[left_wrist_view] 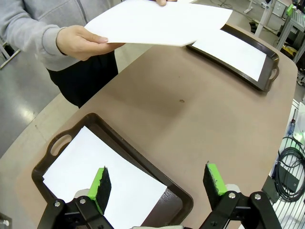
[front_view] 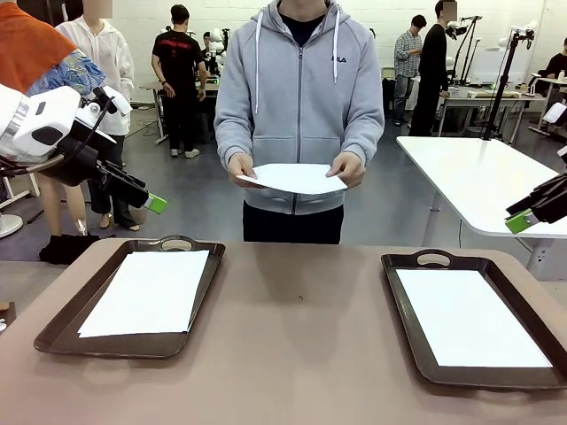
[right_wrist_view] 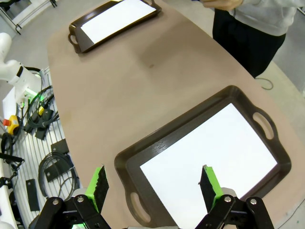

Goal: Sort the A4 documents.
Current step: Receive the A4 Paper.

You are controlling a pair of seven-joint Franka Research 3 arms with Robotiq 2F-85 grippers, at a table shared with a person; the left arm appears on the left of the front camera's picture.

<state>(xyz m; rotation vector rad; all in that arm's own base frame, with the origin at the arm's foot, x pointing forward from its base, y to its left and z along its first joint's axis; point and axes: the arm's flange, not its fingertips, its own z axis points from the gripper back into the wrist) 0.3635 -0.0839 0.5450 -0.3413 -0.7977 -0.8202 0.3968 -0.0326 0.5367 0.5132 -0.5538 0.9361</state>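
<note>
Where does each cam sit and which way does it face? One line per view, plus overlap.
Front: fixed between the arms, facing across the table at the person holding a sheet; left claw and right claw raised at the edges.
Left wrist: above the left tray, looking down past its own open claw; the person's hand holds the sheet.
Right wrist: above the right tray, open claw at bottom; person's torso at top.
Shared: both wrist views show both trays and the table.
</note>
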